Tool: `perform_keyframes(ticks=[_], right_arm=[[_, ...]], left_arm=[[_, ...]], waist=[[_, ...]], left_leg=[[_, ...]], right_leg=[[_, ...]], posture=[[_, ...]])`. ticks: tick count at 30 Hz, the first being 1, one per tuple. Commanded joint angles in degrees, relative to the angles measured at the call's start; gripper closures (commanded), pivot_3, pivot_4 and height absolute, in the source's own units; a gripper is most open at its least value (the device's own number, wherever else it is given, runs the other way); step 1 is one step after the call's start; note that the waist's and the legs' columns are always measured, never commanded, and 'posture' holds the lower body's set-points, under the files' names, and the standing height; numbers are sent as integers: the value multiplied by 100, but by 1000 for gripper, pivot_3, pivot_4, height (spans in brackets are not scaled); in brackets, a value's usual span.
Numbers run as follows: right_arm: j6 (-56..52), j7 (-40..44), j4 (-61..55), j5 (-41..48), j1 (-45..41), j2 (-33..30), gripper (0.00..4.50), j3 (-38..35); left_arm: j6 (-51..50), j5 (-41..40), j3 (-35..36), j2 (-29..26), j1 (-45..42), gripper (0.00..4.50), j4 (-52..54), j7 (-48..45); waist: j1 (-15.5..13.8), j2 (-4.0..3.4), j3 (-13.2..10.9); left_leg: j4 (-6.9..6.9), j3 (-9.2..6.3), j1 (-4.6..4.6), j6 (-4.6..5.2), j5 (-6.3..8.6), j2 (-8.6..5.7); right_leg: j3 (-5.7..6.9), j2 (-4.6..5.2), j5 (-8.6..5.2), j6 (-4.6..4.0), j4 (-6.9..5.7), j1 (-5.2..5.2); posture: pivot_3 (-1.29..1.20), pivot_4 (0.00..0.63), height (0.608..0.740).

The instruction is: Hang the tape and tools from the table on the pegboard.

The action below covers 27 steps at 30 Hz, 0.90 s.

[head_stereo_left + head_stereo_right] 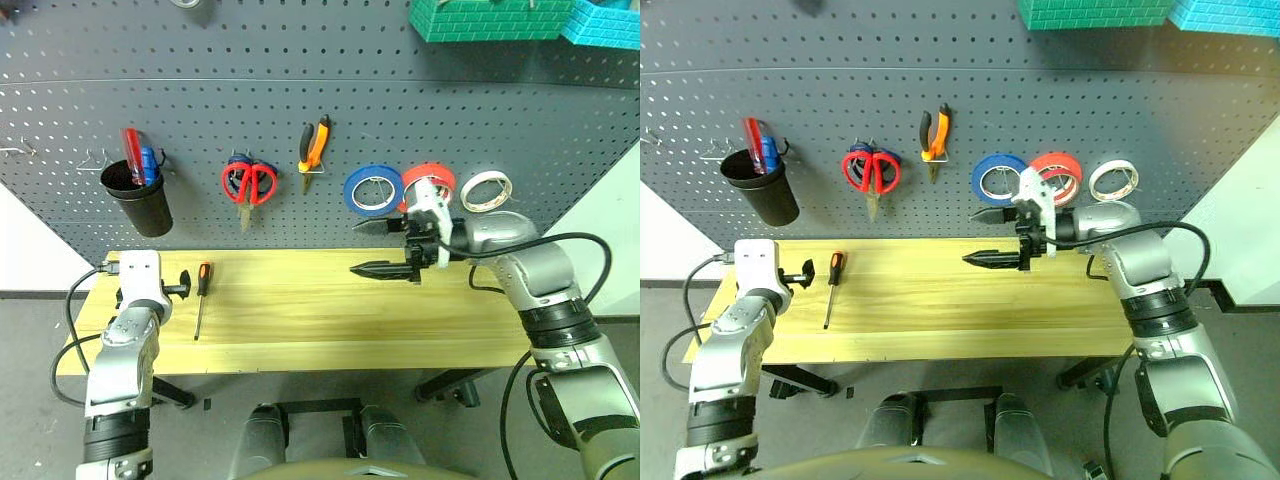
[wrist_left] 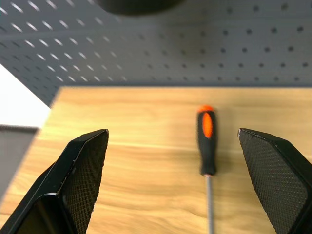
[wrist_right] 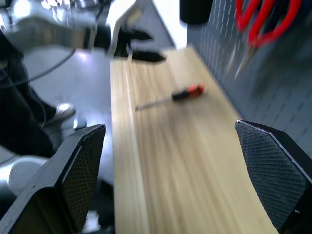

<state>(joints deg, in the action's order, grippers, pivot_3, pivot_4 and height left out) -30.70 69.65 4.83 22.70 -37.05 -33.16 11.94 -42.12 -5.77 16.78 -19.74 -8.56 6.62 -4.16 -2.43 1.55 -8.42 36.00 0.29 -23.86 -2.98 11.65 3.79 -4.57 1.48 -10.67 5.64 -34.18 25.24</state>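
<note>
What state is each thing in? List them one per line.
screwdriver: lying flat on the table, not yet hung
red-handled scissors: hanging on the pegboard
pliers: hanging on a hook
red tape: hanging on the pegboard
blue tape: hanging
white tape: hanging
black cup: hung upright, holding pens
left gripper: open, empty
right gripper: open, empty

Bare counter (image 1: 320, 310) between the two pincers, lone screwdriver (image 1: 201, 295) near the left end, black cup (image 1: 138, 196) hanging just above that corner
</note>
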Motion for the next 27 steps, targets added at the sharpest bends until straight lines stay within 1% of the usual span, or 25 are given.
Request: perform_keyframes(ticks=[1, 3, 5, 7, 10, 14, 18, 22, 23, 27], right_arm=[[198, -166, 69, -264, -122, 327, 0, 262], [372, -301, 209, -487, -110, 563, 0, 443], [401, -437, 352, -591, -141, 800, 0, 525], [443, -585, 492, -705, -194, 996, 0, 565], [502, -757, 616, -849, -223, 1181, 0, 574], [364, -741, 475, -841, -151, 1143, 0, 523], [356, -758, 434, -897, -104, 1067, 0, 499], [272, -829, 319, -872, -49, 1025, 0, 430], [247, -842, 276, -864, -22, 1004, 0, 417], [89, -907, 70, -831, 107, 920, 0, 378]], left_arm=[[-317, -144, -77, -191, -345, 45, -160, -285], [-490, -200, -157, -237, -592, 45, -382, -421], [-673, -134, -144, -252, -892, 45, -684, -296], [-769, -70, -185, -338, -1200, 45, -1087, -271], [-831, 42, -377, -506, -1566, 45, -1795, -340], [-600, 59, -433, -590, -1949, 45, -2617, -387], [-347, 74, -494, -595, -2373, 45, -3502, -477], [155, 167, -625, -601, -2771, 45, -4318, -558], [283, 164, -624, -593, -2900, 45, -4556, -564], [620, 196, -648, -595, -3308, 45, -5303, -564]], waist=[[-6, -2, -39], [-14, -6, -116], [-31, -6, -192], [-62, -5, -264], [-125, -13, -364], [-164, -23, -531], [-165, -5, -669], [-149, -4, -733], [-149, -3, -756], [-125, -3, -801]], left_leg=[[-4, -3, 0, 0, 0, 0], [-5, -8, -3, 1, 0, 0], [0, -13, -9, 1, -1, -1], [2, -20, -20, 3, -2, -2], [6, -23, -41, 4, -2, -2], [0, -28, -60, 4, -3, -4], [-1, -35, -74, 4, -2, -6], [9, -40, -117, 4, -3, -8], [19, -44, -124, 4, -3, -13], [18, -57, -125, 4, -4, -13]], right_leg=[[1, -1, -1, 0, 0, 2], [2, -3, -1, -1, -3, 5], [3, -3, -1, -1, -6, 9], [7, -4, -1, -2, -8, 14], [8, -5, -1, -2, -10, 31], [14, -3, -7, -13, -18, 46], [22, -2, -16, -18, -30, 59], [23, -2, -18, -14, -58, 112], [23, 1, -29, -9, -89, 126], [30, -2, -35, -19, -103, 133]], posture=[[271, 200, 740], [270, 224, 740], [270, 230, 740], [271, 257, 740], [268, 278, 740], [254, 304, 740], [237, 320, 740], [217, 333, 740], [211, 336, 740], [194, 343, 740]])
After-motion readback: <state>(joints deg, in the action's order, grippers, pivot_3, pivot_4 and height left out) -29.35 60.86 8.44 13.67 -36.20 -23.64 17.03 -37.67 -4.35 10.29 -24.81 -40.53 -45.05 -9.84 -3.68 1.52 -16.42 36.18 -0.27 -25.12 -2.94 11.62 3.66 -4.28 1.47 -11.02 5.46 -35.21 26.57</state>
